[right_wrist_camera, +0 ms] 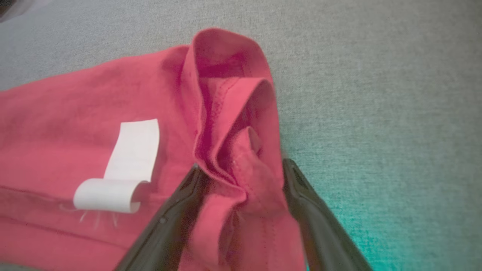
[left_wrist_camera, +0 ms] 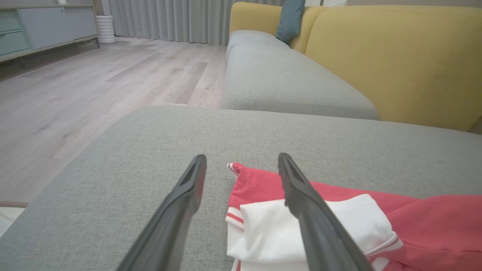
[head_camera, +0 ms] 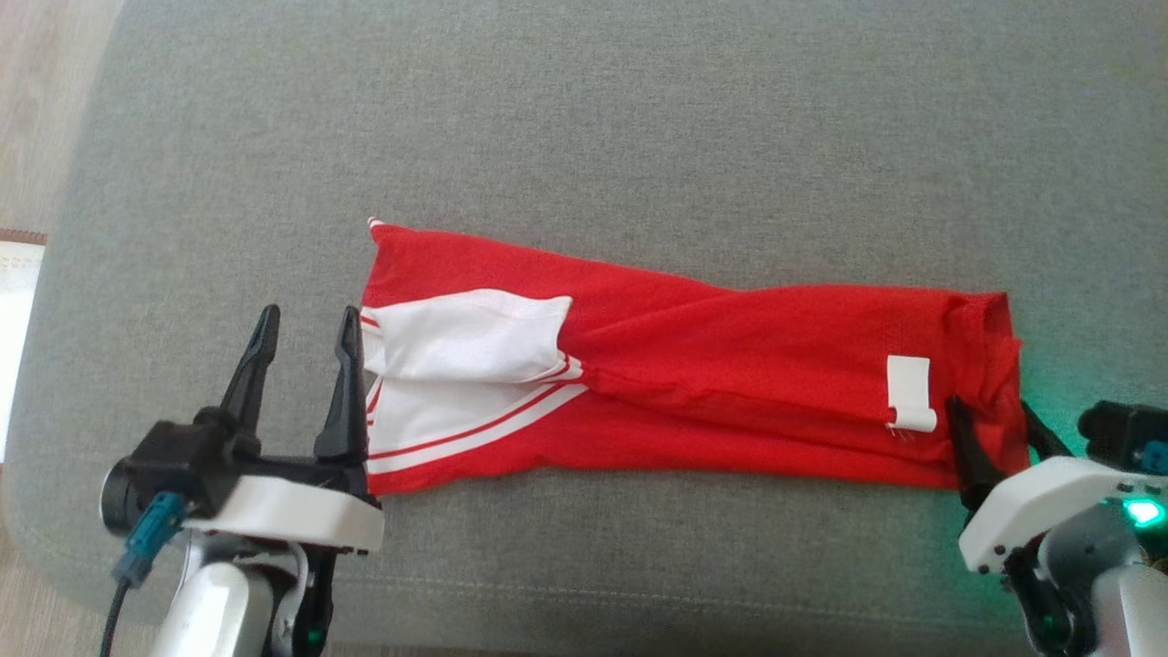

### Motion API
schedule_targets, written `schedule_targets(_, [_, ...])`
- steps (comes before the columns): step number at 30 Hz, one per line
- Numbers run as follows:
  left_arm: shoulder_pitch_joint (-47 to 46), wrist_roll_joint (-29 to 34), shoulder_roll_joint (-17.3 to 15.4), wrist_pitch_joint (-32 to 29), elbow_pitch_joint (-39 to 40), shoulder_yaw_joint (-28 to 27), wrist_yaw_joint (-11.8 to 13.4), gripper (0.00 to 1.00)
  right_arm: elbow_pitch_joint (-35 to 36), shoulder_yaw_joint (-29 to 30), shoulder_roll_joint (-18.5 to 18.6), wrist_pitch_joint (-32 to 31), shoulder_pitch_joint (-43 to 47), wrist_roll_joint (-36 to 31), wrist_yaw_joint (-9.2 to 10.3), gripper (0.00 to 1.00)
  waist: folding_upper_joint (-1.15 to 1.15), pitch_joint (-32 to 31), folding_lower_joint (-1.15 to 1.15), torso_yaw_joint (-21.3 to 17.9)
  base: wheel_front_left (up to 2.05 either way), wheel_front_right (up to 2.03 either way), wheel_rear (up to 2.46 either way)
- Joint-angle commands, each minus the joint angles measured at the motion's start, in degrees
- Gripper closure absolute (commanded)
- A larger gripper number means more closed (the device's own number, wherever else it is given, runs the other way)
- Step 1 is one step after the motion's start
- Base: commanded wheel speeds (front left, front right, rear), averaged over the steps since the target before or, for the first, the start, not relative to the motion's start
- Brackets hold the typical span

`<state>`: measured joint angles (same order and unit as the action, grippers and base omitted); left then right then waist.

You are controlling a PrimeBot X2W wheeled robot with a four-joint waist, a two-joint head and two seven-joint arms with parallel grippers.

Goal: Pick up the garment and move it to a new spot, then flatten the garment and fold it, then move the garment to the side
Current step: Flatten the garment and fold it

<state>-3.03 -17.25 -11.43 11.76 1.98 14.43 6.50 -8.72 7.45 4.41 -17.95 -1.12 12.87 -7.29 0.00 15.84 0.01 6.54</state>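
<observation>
1. While lying lengthwise across the grey cushion (head_camera: 639,137), the red garment (head_camera: 693,365) forms a long, narrow folded strip. A white striped panel (head_camera: 465,338) is at its left end and a white label (head_camera: 910,392) is near its right end.
2. Left pincer (head_camera: 309,312): jaws wide, holding nothing. Its right finger is against the panel's edge and its left finger is over bare cushion.
3. Right pincer (right_wrist_camera: 241,165): jaws wide, straddling the bunched red hem at the garment's right end. Fabric sits between the fingers.
</observation>
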Motion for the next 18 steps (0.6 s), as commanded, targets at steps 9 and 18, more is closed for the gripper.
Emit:
schedule_targets(9, [-1.7, -0.2, -1.1, 0.8, 1.1, -2.1, 0.5, 0.0, 4.9, 0.3, 1.5, -0.7, 1.9, 4.6, -0.2, 1.0, 0.0, -1.7, -0.01, -0.4, 0.0, 0.0, 0.0])
schedule_targets(18, [-0.5, -0.1, -1.3, 0.3, 1.5, -1.6, 1.1, 0.0, 8.5, 8.7, 5.4, -2.0, 4.2, 5.2, -0.2, 1.0, 0.0, -3.8, -0.01, -0.5, 0.0, 0.0, 0.0])
